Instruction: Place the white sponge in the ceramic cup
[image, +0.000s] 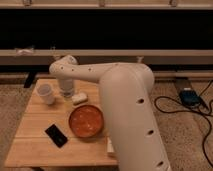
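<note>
- Gripper (67, 91): hangs straight down from the white arm (125, 95) over the back-left part of the wooden table (35, 145), how high the tip is over the tabletop can't be told. Open or closed: can't tell. Nothing seen held in it.
- White sponge (79, 98): lies flat on the table just to the R of the gripper and a bit nearer the camera. Whether the two touch can't be told. Long axis runs approx L-R across the view, R end tipped slightly toward the back. Its L end points at the gripper, its R end at the arm's big link. It is outside the cup.
- Ceramic cup (46, 93): upright, mouth up, to the L of the gripper, near but apart from it. The gripper stands btwn cup and sponge.
- Orange bowl (86, 121): in front of the gripper and slightly R, toward the camera. It is near the sponge w/ a gap of bare wood btwn them.
- Black device (56, 135): flat on the table, well in front of the gripper and a bit L, set at a diagonal, L of the bowl.
- Blue box (190, 96) w/ black cables (172, 106): on the carpet, far R of the gripper, off the table.
</note>
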